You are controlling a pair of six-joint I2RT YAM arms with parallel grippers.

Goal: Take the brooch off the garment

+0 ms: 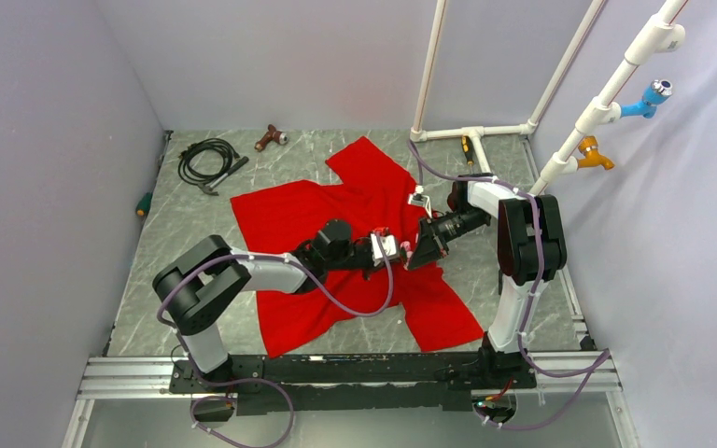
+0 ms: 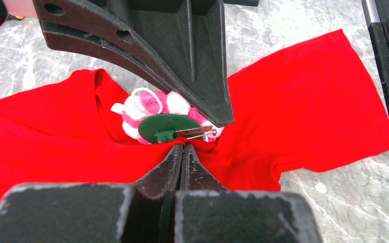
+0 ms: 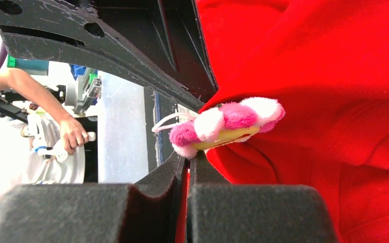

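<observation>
The garment (image 1: pixel 299 215) is a red T-shirt spread on the grey table, and both arms meet over its right half. In the left wrist view the brooch (image 2: pixel 167 124) shows its green back and metal pin, with pink and white petals around it. My left gripper (image 2: pixel 182 148) is shut on a pinch of garment (image 2: pixel 309 91) just below the brooch. The right gripper's fingers (image 2: pixel 202 76) reach in to the brooch from the side. In the right wrist view my right gripper (image 3: pixel 187 156) is shut at a pink petal of the brooch (image 3: pixel 228 121), with red garment (image 3: pixel 334 76) beside it.
A black cable coil (image 1: pixel 207 161), a brown tap (image 1: pixel 269 138) and a green-handled tool (image 1: pixel 144 203) lie at the back left. A white pipe frame (image 1: pixel 471 131) with blue (image 1: pixel 653 93) and orange (image 1: pixel 593 151) taps rises at the back right. Walls enclose the table.
</observation>
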